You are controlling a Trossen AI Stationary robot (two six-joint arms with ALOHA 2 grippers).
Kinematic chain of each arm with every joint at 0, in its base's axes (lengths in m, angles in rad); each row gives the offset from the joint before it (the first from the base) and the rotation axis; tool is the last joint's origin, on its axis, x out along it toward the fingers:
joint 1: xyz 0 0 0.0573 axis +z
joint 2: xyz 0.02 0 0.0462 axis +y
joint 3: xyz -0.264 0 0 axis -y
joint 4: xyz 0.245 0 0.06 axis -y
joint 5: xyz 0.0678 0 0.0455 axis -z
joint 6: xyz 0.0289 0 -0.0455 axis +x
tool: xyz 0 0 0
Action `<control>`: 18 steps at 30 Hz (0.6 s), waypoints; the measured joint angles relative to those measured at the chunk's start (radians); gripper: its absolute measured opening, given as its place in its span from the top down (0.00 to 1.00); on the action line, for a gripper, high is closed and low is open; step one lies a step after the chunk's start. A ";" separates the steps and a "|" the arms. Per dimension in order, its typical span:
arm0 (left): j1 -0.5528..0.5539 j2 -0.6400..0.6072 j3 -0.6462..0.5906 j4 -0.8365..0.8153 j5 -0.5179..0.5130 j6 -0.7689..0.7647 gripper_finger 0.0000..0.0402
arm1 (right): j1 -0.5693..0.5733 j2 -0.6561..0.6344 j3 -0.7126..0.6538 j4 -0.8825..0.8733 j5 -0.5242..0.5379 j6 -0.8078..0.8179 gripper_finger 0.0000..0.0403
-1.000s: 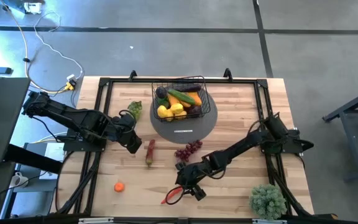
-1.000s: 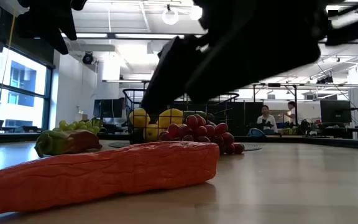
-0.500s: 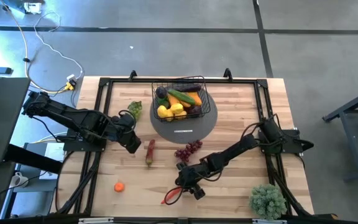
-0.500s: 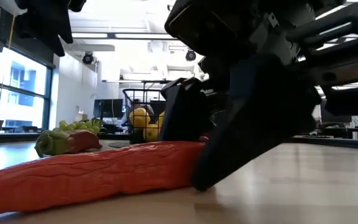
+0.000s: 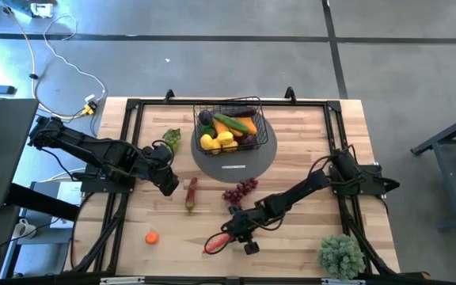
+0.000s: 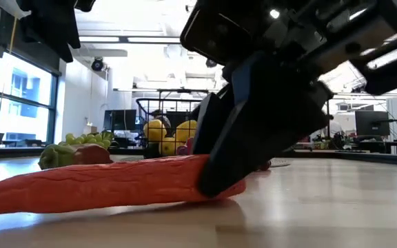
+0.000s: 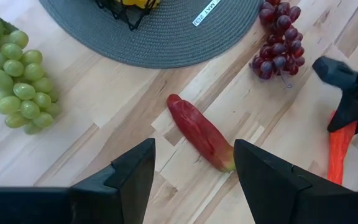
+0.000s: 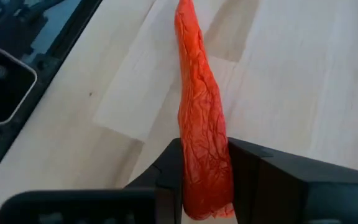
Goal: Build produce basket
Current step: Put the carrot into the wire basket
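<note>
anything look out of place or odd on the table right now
Several produce pieces lie loose outside the basket: green grapes, purple grapes, a red chilli and a small orange fruit. The right gripper grips the orange carrot.

light: bright, even | ceiling lamps glare in low view | near arm blurred

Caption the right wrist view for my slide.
Right gripper fingers closed on an orange carrot lying on the wooden table.

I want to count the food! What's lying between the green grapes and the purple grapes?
A red chilli lies on the wood between the green grapes and purple grapes; the left wrist view shows it best.
</note>
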 joint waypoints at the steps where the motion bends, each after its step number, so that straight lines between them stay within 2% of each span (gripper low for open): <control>1: 0.000 0.000 0.000 0.000 0.000 0.011 0.48 | 0.000 -0.007 0.000 -0.007 0.013 0.015 0.85; 6: 0.000 0.000 0.000 0.000 -0.051 0.038 0.48 | -0.008 -0.060 0.000 -0.092 0.102 0.070 0.85; 14: 0.010 0.000 0.000 0.000 -0.225 0.058 0.48 | -0.029 -0.140 -0.001 -0.188 0.251 0.154 0.85; 18: 0.046 0.000 0.000 -0.004 -0.239 0.083 0.48 | -0.052 -0.190 -0.001 -0.211 0.307 0.176 0.85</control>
